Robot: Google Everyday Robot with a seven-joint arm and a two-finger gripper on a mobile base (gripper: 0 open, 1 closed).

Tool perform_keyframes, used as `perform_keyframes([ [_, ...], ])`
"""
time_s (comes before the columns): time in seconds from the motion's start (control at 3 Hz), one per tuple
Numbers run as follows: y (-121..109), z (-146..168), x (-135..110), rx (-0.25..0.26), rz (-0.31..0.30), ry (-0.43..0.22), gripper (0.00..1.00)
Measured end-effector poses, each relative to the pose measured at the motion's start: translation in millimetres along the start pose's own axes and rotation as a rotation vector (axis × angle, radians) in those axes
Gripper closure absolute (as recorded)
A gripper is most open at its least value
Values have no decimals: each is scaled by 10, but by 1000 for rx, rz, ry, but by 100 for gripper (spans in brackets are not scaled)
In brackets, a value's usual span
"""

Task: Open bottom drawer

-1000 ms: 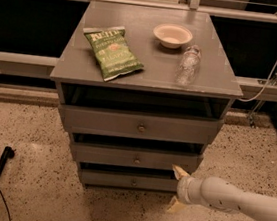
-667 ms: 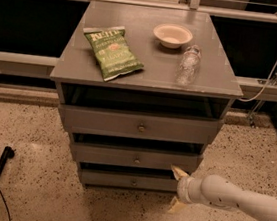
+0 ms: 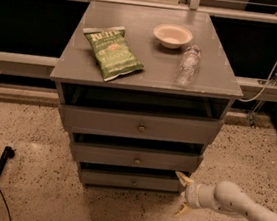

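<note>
Gripper (image 3: 182,193) low on the right, jaws spread wide – one cream fingertip up, one down, nothing between them. It sits just off the right end of the bottom drawer (image 3: 110,178), at 3 o'clock from the knob (image 3: 133,182). White arm (image 3: 247,209) trails off to 4 o'clock.

Bottom drawer is the lowest of three in the grey cabinet (image 3: 153,71), just above the floor, with a dark gap over its front. Shut or barely ajar – cannot tell.

Handling, as a judgement: rigid flat front that won't flex, should slide straight out, moderate drag, probably light if empty. The knob is the only real hold – small, round, brass, likely slick, so pinch it square and pull level toward 6 o'clock. The gripper needs to shift toward 9 o'clock to reach it. The top edge through the gap is a possible backup hook point.

Middle drawer (image 3: 103,153) is at 12 o'clock from the target. On top: chip bag (image 3: 112,54), bowl (image 3: 172,35), bottle (image 3: 188,66) lying down – a hard jerk may roll it.
</note>
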State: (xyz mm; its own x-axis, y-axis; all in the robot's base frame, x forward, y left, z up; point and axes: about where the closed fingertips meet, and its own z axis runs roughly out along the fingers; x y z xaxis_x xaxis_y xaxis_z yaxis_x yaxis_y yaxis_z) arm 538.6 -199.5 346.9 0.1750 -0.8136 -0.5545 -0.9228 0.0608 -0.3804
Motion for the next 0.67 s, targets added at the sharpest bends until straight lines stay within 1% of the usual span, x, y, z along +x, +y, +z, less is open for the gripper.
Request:
perform_keyframes([
  [0.33,53,114,333,-28,-21,21,0],
  [0.67,85,356,479,-70,-32,84,0],
])
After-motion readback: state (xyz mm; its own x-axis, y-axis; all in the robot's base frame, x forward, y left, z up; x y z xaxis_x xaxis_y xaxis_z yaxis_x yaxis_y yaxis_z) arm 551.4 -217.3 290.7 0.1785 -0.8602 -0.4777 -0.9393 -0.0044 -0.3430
